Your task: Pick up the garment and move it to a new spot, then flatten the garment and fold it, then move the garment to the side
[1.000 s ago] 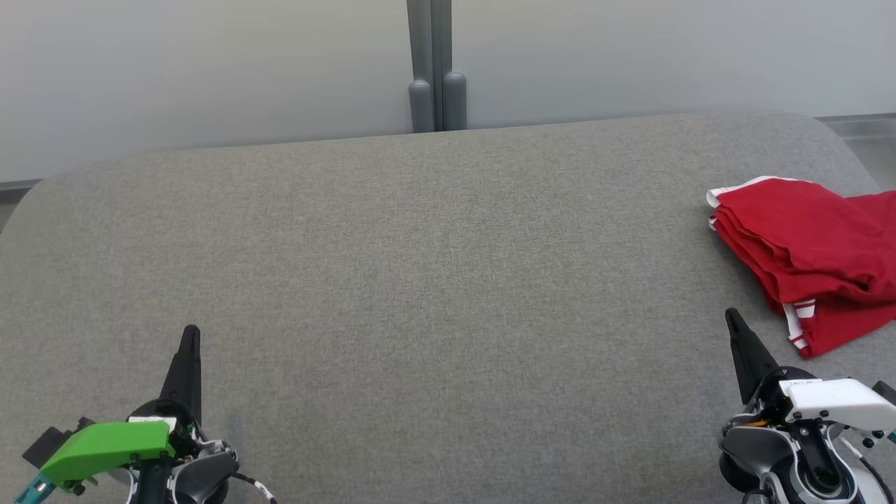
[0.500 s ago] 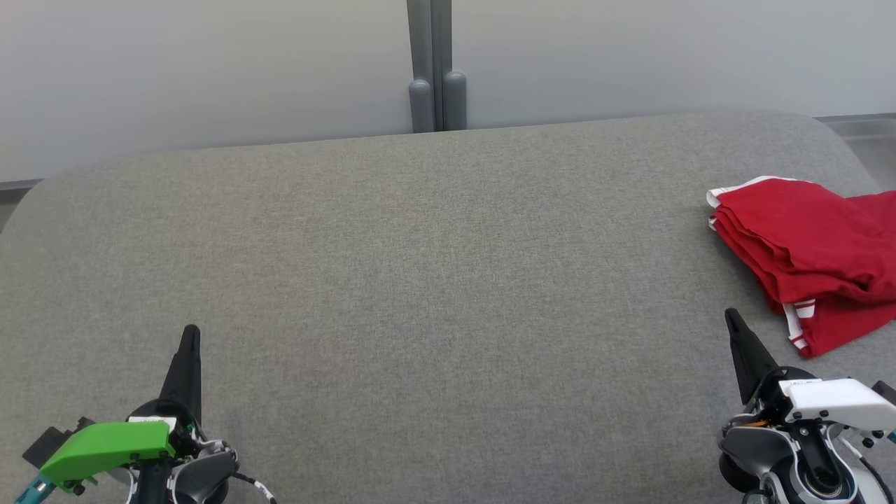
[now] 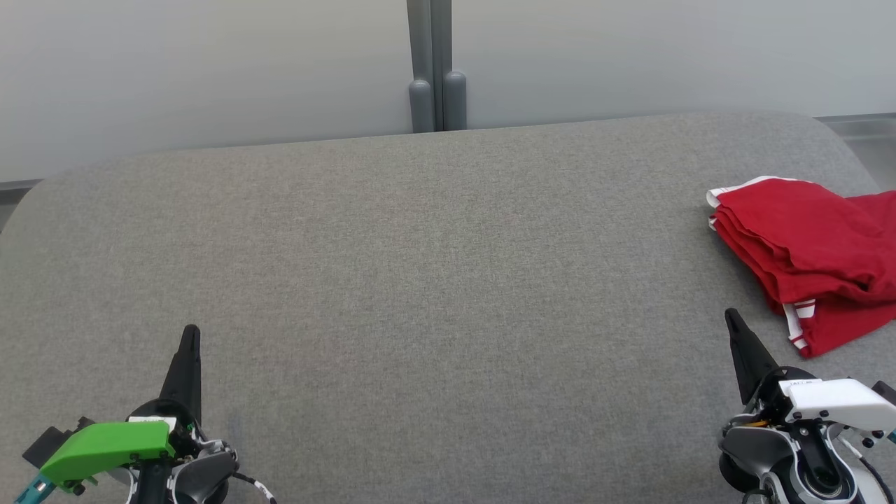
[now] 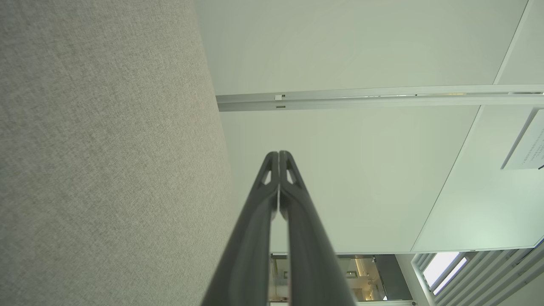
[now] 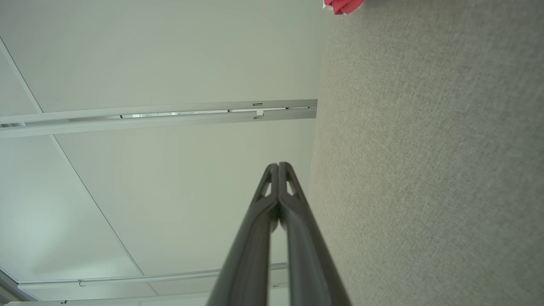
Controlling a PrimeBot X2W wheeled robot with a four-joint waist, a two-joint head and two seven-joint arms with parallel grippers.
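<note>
A red garment (image 3: 805, 259) with white striped trim lies folded at the far right of the grey fabric surface (image 3: 434, 280), partly cut off by the head view's right edge. A corner of the garment (image 5: 342, 6) shows at the top of the right wrist view. My right gripper (image 3: 732, 318) rests at the lower right, shut and empty, its tip a short way left of the garment's near corner. My left gripper (image 3: 190, 333) rests at the lower left, shut and empty, far from the garment. The wrist views show both pairs of fingers pressed together, left gripper (image 4: 279, 154) and right gripper (image 5: 278, 165).
The grey surface has rounded far corners and ends at a pale partition wall (image 3: 210, 70) with a grey post (image 3: 435, 66) behind its middle. A wide stretch of bare fabric lies between the two grippers.
</note>
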